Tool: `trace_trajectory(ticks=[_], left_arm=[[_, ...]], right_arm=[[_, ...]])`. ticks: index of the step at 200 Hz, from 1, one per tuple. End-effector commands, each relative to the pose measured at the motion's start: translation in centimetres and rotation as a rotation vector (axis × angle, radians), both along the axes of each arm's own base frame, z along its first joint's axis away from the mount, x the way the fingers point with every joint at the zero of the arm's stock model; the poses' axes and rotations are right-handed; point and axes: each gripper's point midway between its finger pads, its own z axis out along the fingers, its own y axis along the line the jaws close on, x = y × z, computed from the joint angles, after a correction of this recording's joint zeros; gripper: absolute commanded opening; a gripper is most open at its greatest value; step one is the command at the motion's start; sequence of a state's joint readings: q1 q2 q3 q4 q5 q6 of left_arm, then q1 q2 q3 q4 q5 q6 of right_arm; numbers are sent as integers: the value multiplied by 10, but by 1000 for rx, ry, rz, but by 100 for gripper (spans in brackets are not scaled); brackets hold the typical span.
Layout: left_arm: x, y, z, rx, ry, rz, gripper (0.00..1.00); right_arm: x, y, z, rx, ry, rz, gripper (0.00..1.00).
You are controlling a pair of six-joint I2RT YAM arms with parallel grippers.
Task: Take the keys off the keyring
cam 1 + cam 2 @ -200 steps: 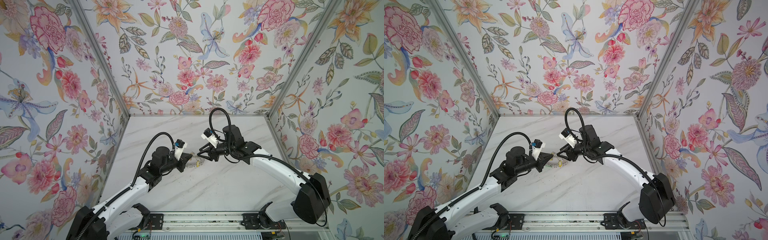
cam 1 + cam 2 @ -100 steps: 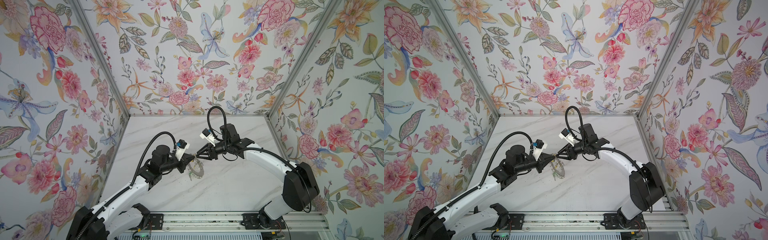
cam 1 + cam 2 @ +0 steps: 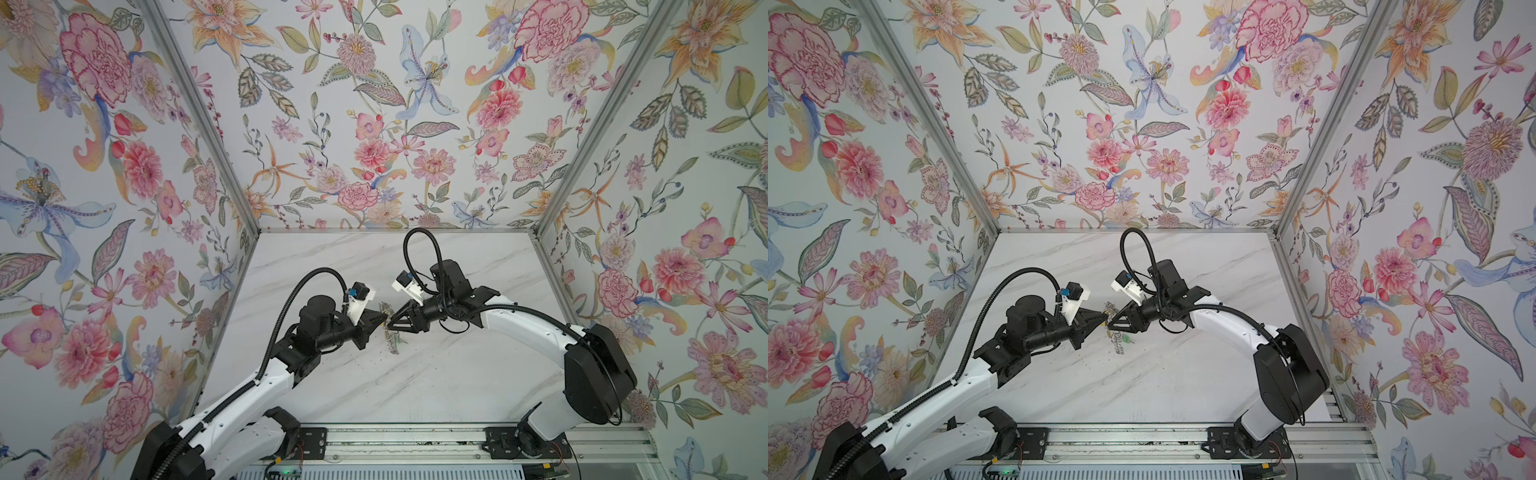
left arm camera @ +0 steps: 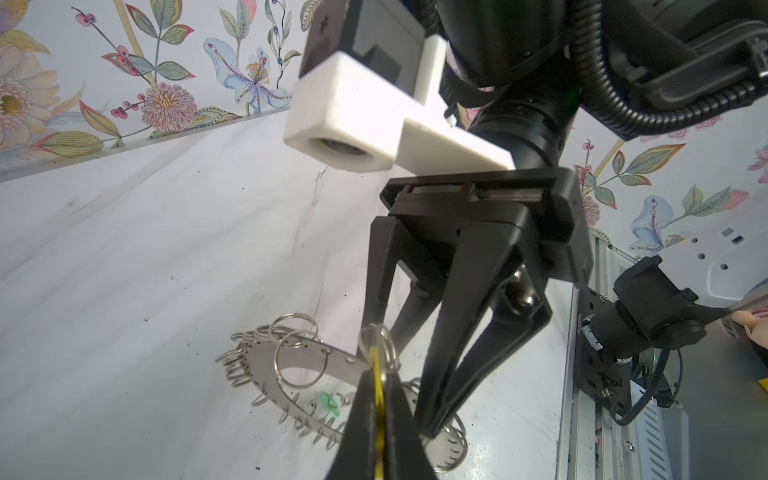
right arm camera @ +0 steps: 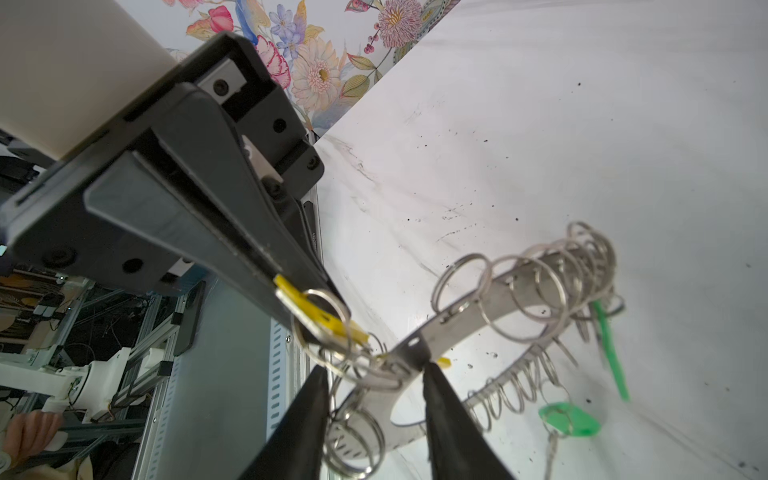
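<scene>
A yellow-tagged key point(image 5: 320, 309) is sitting clenched between the tips of the left tool point(image 4: 376, 399), its wire loop point(image 5: 322, 328) poking out past the fingertips while it is hanging on to the rim of the keyring point(image 5: 465, 328). The keyring, a flat grey metal disc fringed with wire loops, is being held up edge-on above the desk point(image 3: 436, 374), dangling just below the point where the two tools are meeting in both top views point(image 3: 1117, 336). The right tool point(image 5: 374, 415) is sitting directly opposite, its jaws part open and straddling the disc's rim without yet gripping it, one fingertip point(image 5: 440, 399) on either side of the metal. A green-tagged key point(image 5: 569, 419) is hanging from the far side of the ring, away from both tools. The disc's flat face is running roughly across the right tool's reach, so the tagged key is lying just ahead of that tool and the ring is stretching away to either side. Judging by this, the right arm is the nearer one for bracing the ring while the left pulls the key off along its loop.
</scene>
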State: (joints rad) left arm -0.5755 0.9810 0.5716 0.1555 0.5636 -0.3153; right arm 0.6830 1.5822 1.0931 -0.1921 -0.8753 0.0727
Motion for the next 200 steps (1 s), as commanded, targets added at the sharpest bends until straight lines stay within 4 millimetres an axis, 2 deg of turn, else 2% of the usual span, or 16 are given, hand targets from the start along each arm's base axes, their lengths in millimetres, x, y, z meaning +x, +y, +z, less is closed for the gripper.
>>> trace_trajectory(ticks=[1, 56, 113, 163, 200], left_arm=[[3, 4, 11, -69, -38, 30, 0], [-4, 9, -16, -66, 21, 52, 0], [-12, 9, -38, -89, 66, 60, 0], [-16, 5, -43, -83, 72, 59, 0], [-16, 6, -46, -64, 72, 67, 0]], right_arm=[[18, -3, -28, -82, 6, -117, 37], [37, -11, -57, -183, -18, -204, 30], [39, -9, -88, -229, 12, -200, 28], [42, -9, -96, -237, 16, -201, 28], [42, -9, -95, -233, 10, -202, 28]])
